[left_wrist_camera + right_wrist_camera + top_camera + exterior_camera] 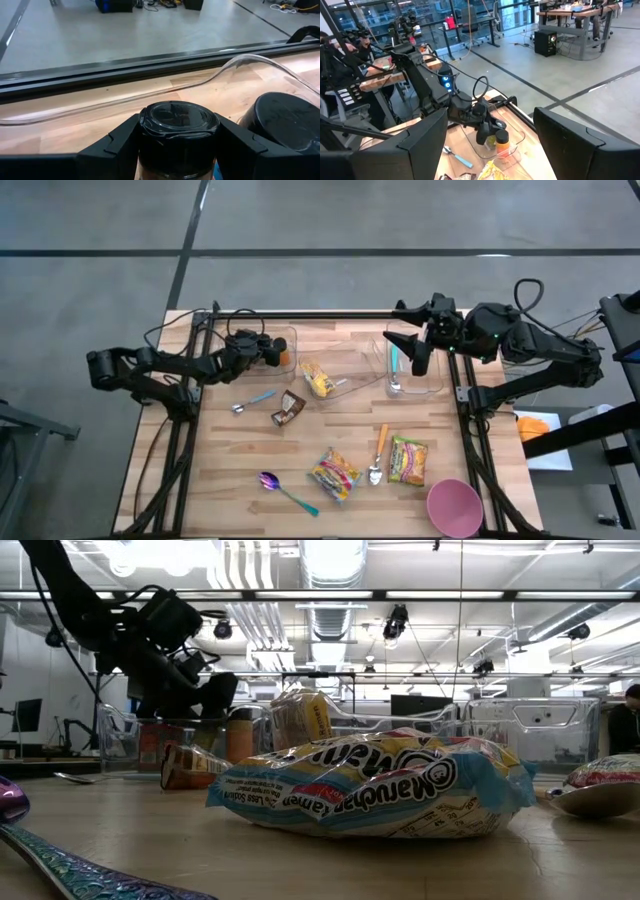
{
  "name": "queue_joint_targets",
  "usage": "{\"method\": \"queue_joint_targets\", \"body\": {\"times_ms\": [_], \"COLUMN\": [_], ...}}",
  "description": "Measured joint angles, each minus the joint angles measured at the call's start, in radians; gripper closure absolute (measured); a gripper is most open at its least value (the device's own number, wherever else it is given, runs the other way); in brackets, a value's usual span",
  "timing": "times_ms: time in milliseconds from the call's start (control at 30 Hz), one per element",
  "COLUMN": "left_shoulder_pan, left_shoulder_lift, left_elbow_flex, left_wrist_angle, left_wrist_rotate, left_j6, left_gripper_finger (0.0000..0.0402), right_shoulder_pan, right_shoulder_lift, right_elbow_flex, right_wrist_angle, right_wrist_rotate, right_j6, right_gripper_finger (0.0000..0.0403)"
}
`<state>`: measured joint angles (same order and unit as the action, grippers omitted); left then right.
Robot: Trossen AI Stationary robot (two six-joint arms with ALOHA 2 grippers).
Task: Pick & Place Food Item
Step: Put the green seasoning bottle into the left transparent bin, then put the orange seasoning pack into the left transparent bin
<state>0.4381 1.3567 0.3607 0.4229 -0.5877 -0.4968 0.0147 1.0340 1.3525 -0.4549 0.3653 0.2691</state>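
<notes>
left gripper [177,145] clamps jar [177,125].

Wooden table [250,510] with a black frame, on a grey floor crossed by dark lines. Utensils on it: a blue-handled spoon [252,400] just beside the left clear bin [292,340]; an iridescent purple spoon [285,490] near the front edge; an orange-handled spoon [378,455] between two snack packets; a teal-handled utensil [393,362] inside the right clear bin [440,375]; a pink bowl [455,508] at the front right corner. Beyond the table, desks, monitors and ceiling lights; a person [628,725] partly visible at the room's far side.
</notes>
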Motion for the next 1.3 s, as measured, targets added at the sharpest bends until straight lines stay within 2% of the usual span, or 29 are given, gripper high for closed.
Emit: {"method": "queue_joint_targets", "body": {"times_ms": [133,267,367,433,600,767,867,933,1033,1167,1300], "left_shoulder_pan": [0.000,-0.001,-0.001,-0.001,-0.001,-0.001,-0.001,0.000,-0.001,-0.002,-0.019], "left_shoulder_lift": [-0.001,-0.002,-0.003,-0.003,-0.017,-0.084,-0.150,-0.194,-0.261,-0.320,-0.334], "left_elbow_flex": [0.000,0.001,0.002,0.002,0.002,-0.001,-0.001,0.000,0.045,0.182,0.340], "left_wrist_angle": [-0.001,0.002,0.003,0.002,0.000,-0.012,-0.008,-0.018,-0.160,-0.558,-0.921], "left_wrist_rotate": [0.008,0.024,0.036,0.044,0.087,0.140,0.220,0.309,0.473,0.665,0.766], "left_j6": [-0.015,-0.022,-0.024,-0.024,-0.024,-0.042,-0.039,-0.039,-0.035,0.022,0.140], "left_gripper_finger": [0.0190,0.0117,0.0091,0.0095,0.0136,0.0170,0.0182,0.0188,0.0191,0.0191,0.0192], "right_shoulder_pan": [0.000,0.000,0.000,0.000,0.000,0.000,0.000,0.000,0.000,0.000,0.000], "right_shoulder_lift": [0.000,0.000,0.000,0.000,0.000,0.000,0.000,0.000,0.000,0.000,-0.005], "right_elbow_flex": [0.000,0.000,0.000,0.000,0.000,0.000,0.000,0.000,0.000,0.000,0.000], "right_wrist_angle": [-0.003,-0.005,-0.005,-0.005,-0.005,-0.005,-0.005,-0.005,-0.005,-0.005,-0.008], "right_wrist_rotate": [0.000,0.000,0.000,0.000,0.000,0.000,0.000,-0.001,-0.003,-0.007,-0.008], "right_j6": [0.000,0.000,0.000,0.000,0.000,0.000,-0.001,-0.007,-0.011,-0.014,-0.019], "right_gripper_finger": [0.0111,0.0111,0.0111,0.0111,0.0111,0.0111,0.0111,0.0111,0.0111,0.0111,0.0111]}}
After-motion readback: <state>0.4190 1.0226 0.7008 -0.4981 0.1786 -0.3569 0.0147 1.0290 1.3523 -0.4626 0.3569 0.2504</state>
